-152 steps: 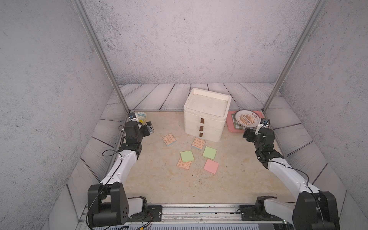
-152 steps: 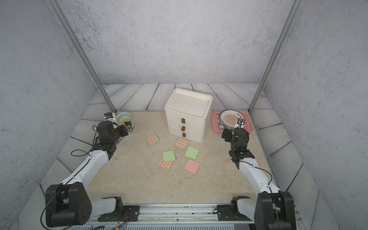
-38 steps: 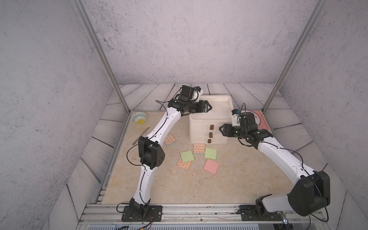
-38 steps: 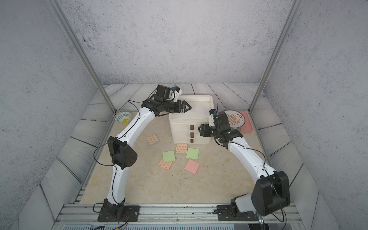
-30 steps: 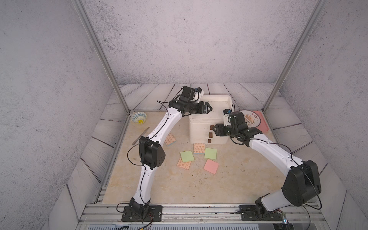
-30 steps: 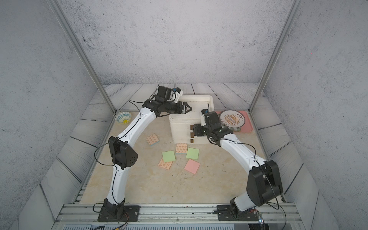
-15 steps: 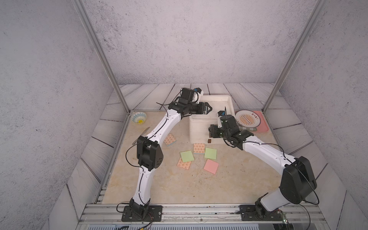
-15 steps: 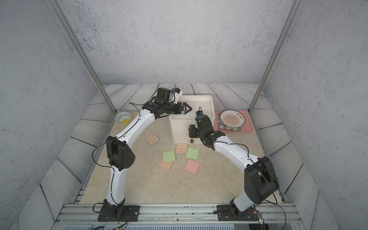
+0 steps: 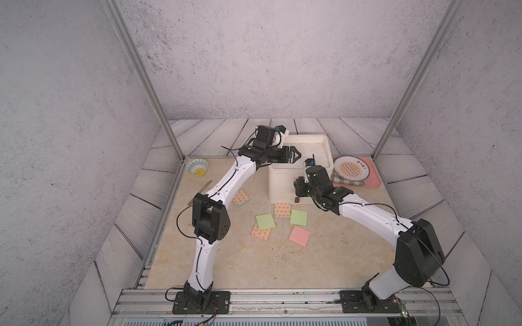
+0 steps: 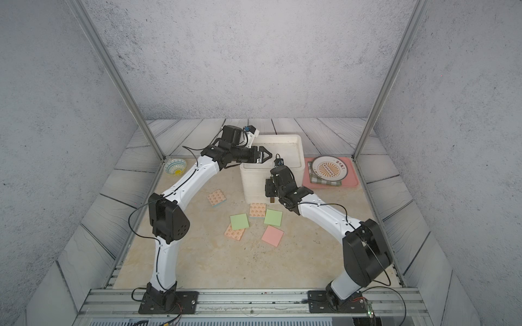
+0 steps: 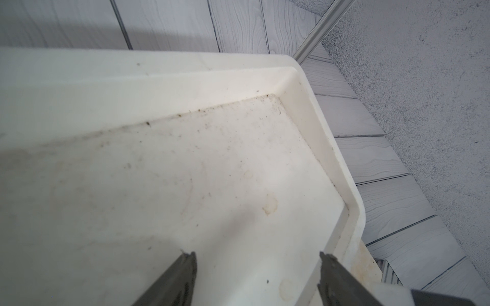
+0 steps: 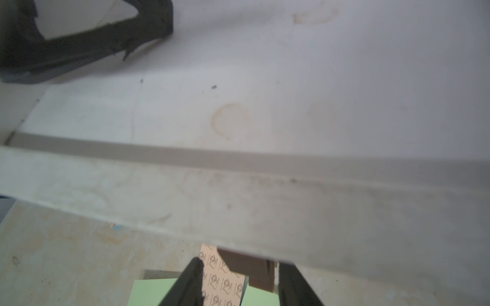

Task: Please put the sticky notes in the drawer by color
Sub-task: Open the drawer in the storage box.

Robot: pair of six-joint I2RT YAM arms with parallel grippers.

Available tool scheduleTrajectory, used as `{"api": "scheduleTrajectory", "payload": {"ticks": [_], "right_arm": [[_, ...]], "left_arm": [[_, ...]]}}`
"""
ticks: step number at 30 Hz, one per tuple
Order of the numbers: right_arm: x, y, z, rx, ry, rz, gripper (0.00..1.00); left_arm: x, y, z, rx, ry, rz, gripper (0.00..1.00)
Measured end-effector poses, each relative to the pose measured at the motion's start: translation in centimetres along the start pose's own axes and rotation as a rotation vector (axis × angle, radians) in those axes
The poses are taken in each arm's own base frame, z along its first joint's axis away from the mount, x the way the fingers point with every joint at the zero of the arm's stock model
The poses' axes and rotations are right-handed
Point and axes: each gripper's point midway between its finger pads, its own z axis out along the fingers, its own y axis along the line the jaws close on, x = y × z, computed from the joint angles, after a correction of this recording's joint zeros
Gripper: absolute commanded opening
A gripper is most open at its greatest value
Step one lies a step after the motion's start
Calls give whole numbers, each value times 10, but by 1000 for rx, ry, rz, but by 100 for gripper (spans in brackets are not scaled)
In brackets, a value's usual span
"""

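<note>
The white drawer (image 9: 279, 183) chest stands at the back middle, drawers shut. Six sticky notes lie in front of it: orange-patterned (image 9: 241, 197), (image 9: 282, 210), (image 9: 261, 232), green (image 9: 265, 221), (image 9: 298, 217), and pink (image 9: 299, 236). My left gripper (image 9: 298, 154) (image 11: 257, 258) hovers open over the chest's recessed top, holding nothing. My right gripper (image 9: 298, 187) (image 12: 241, 262) is at the chest's front. Its jaws straddle a brown tab handle (image 12: 246, 267), with a gap still showing on one side. Which drawer's handle it is I cannot tell.
A pink tray (image 9: 370, 180) right of the chest holds a plate (image 9: 351, 168) on a green checked cloth (image 9: 346, 180). A small patterned bowl (image 9: 197, 167) sits at the back left, a thin utensil (image 9: 203, 187) near it. Metal posts (image 9: 169, 132) stand at the back corners.
My right gripper has moved left along the chest's front onto the handles and its jaws have narrowed. The left gripper has moved right to over the chest's top.
</note>
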Motion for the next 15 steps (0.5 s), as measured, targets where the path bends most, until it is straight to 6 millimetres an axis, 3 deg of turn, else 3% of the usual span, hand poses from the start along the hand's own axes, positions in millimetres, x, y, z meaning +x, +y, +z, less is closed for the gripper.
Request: {"api": "scheduleTrajectory", "payload": {"ticks": [15], "right_arm": [[-3, 0, -1, 18, -18, -4, 42]], "left_arm": [[2, -1, -1, 5, 7, 4, 79]]}}
